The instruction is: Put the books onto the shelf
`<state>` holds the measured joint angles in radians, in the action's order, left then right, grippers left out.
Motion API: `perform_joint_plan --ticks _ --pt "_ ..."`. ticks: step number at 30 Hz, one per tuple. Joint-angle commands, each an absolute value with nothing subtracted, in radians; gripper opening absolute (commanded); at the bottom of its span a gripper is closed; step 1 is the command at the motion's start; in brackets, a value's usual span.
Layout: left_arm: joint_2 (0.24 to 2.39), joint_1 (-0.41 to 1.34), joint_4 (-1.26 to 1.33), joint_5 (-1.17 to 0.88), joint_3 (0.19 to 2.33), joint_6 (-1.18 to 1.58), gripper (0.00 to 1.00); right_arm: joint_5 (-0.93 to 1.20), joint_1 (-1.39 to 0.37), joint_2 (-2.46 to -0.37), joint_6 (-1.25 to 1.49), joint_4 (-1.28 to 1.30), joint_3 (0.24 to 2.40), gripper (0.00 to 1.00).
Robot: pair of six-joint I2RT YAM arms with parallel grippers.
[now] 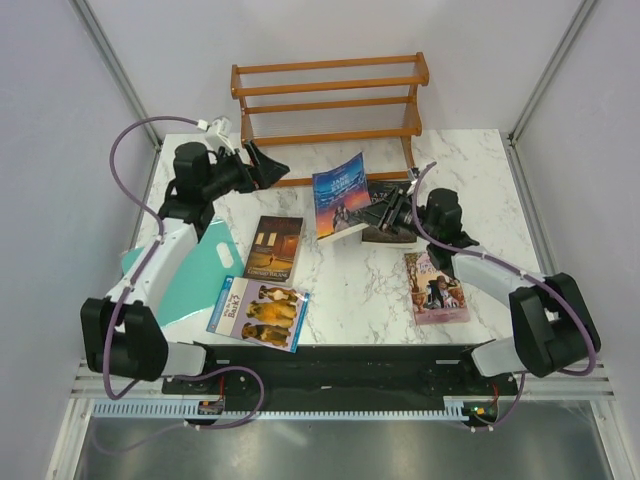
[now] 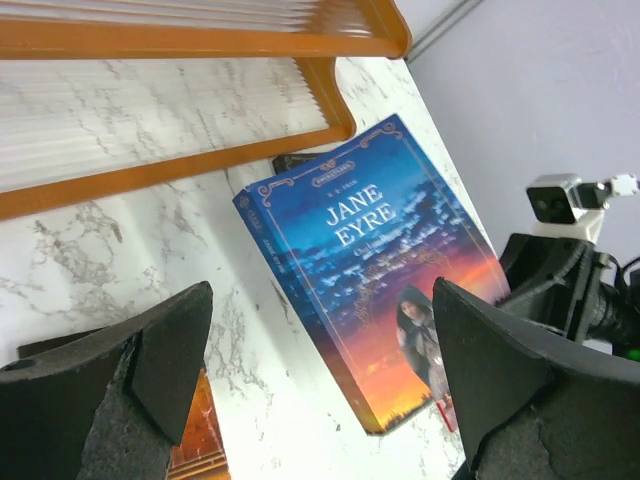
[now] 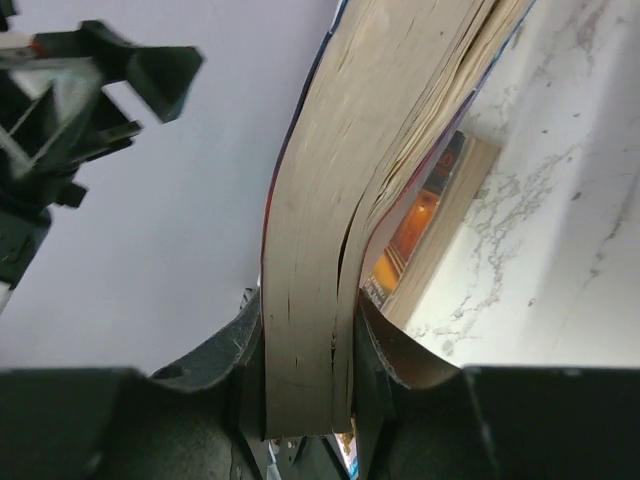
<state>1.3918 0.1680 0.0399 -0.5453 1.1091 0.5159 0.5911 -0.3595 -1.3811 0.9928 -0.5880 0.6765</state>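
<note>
The top camera looks down on the whole table (image 1: 360, 290). Both wrist cameras see the Jane Eyre book (image 2: 370, 250): left its cover, right its page edge close up.

- The bench (image 1: 350, 290) has a white top with grey marble veins.
- Plain pale lilac-grey walls (image 1: 330, 30) close in the back and both sides.
- Silver metal posts (image 1: 113, 65) rise at the far corners.
- A slotted rail (image 1: 330, 408) runs along the near edge, with dull grey sheet (image 1: 330, 452) below it.
- The light is soft and even.
</note>
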Motion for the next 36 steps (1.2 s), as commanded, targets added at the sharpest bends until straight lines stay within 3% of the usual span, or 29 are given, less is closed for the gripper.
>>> perform_joint_plan --ticks 1,22,36 --pt "1.297 0.172 -0.063 -0.477 1.069 0.416 0.97 0.65 -0.351 -1.44 0.94 -0.673 0.839 0.0" --pt "1.213 0.167 -0.213 -0.471 0.988 0.256 0.97 0.72 -0.321 -1.572 0.933 -0.638 1.111 0.0" --pt "1.21 0.167 -0.259 -0.466 0.971 0.21 0.97 0.718 -0.244 -1.736 1.014 -0.755 1.259 0.0"
